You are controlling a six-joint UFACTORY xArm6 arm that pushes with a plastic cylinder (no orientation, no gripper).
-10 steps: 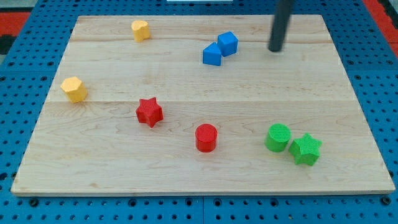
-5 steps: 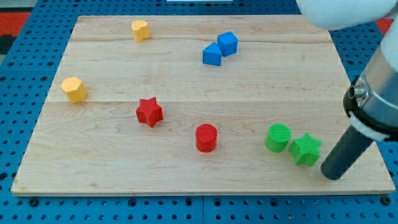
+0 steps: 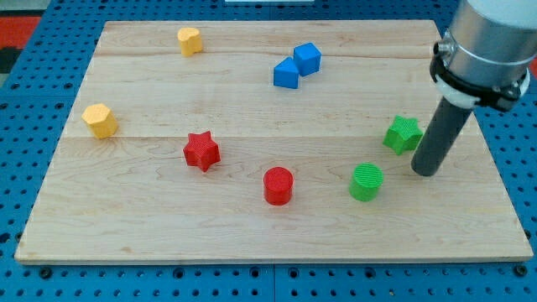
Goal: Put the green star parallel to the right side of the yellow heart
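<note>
**While the green star sits far from the heart**

Though the yellow heart lies at the tabletop's upper left, the green star sits well apart to the heart's lower right. Just right of that star rests my tip; it carries no gripper, so nothing is held.

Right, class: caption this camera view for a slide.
My tip sits right of the green star, far from the yellow heart.
</note>
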